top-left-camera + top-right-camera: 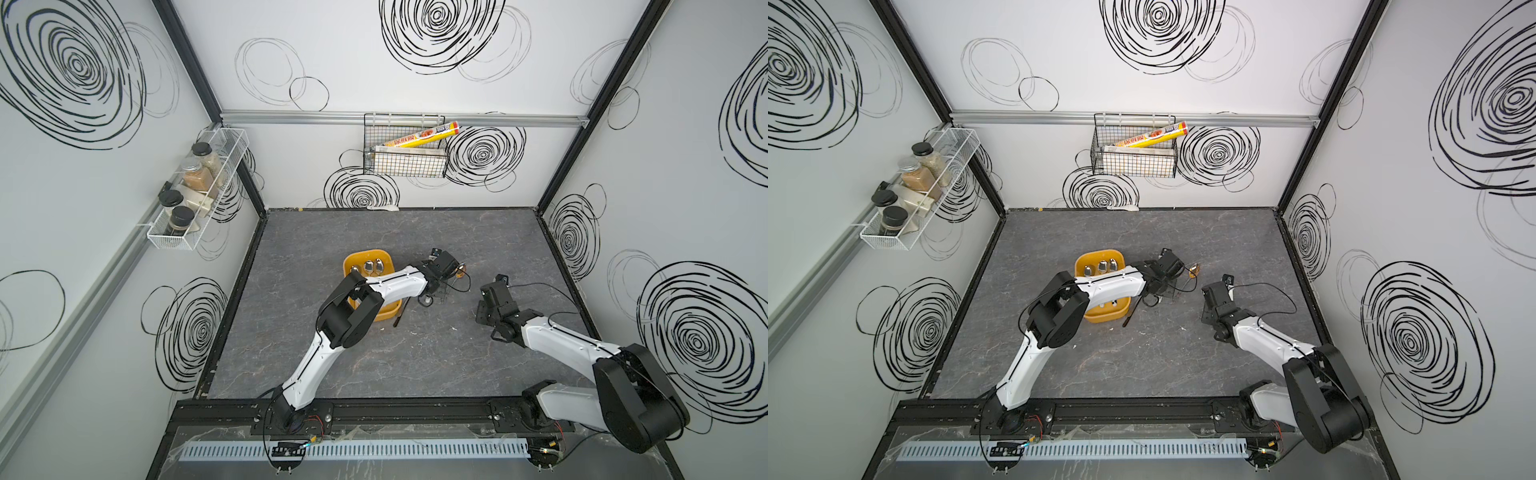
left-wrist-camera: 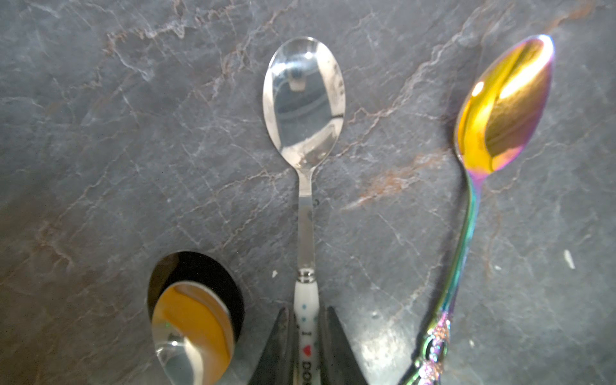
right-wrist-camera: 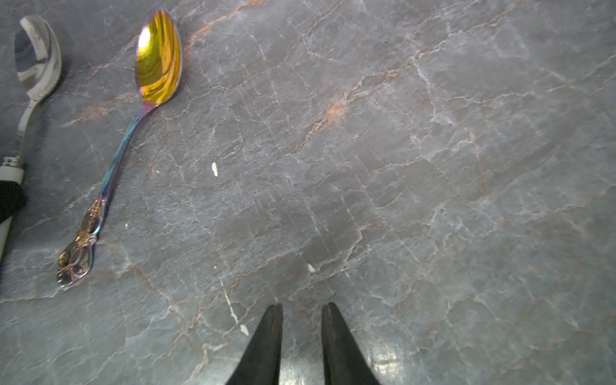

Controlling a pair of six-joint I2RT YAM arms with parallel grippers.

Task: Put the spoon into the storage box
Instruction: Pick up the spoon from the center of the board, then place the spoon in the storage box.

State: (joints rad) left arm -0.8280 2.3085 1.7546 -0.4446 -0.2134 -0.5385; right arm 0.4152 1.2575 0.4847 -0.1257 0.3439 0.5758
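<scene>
L hand grips the spoon: white handle pinched btwn the fingers, both sides look touched. We see the spoon lying flat on the desk, long axis straight out from the hand, bowl at the far end. The storage box sits just beside, under the L forearm. R hand is slightly open, empty, farther off.

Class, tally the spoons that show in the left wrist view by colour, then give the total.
Silver: 2, the white-handled spoon and the half-seen spoon.
Iridescent gold: 1, the rainbow spoon.
Total: 3.
</scene>
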